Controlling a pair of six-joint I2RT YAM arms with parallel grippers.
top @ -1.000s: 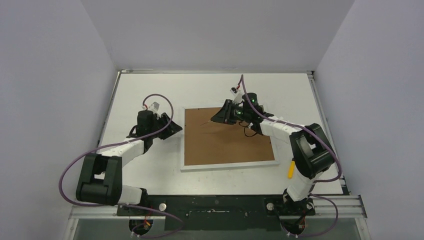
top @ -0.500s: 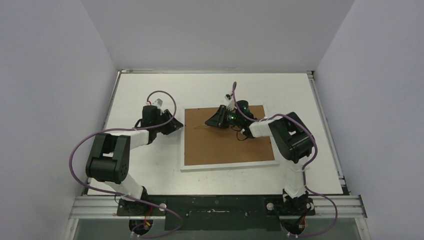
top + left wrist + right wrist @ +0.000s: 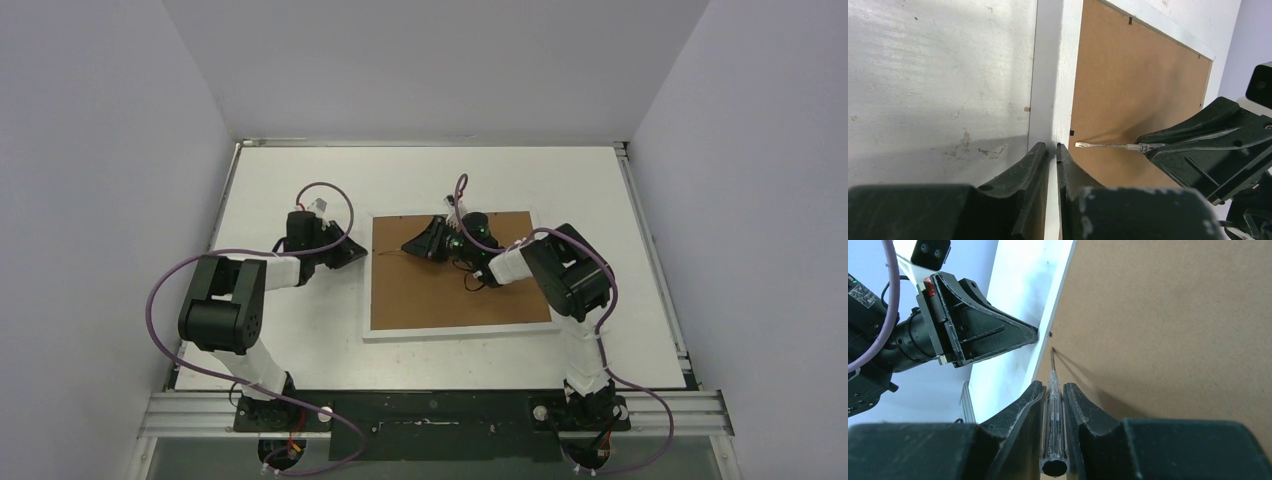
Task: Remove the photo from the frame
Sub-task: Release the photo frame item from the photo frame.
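White tabletop (image 3: 320, 190): we have the frame (image 3: 455, 329) face down, brown backing board (image 3: 450, 285) up, the photo hidden from us.
Our left gripper (image 3: 1051, 148), nearly shut, rests against the frame's white border; our right gripper (image 3: 1053, 388) clamps a clear-handled flat-blade screwdriver (image 3: 1053, 410), its tip ahead, near that border.

My left claw (image 3: 1051, 150) and right claw (image 3: 1053, 386) are matte black. The frame (image 3: 1053, 75) has a white border around a plain brown fibreboard back. The screwdriver (image 3: 1053, 415) is clear-handled with a silvery shaft. The table (image 3: 938, 75) is scuffed white; my cable (image 3: 896, 295) is purple.
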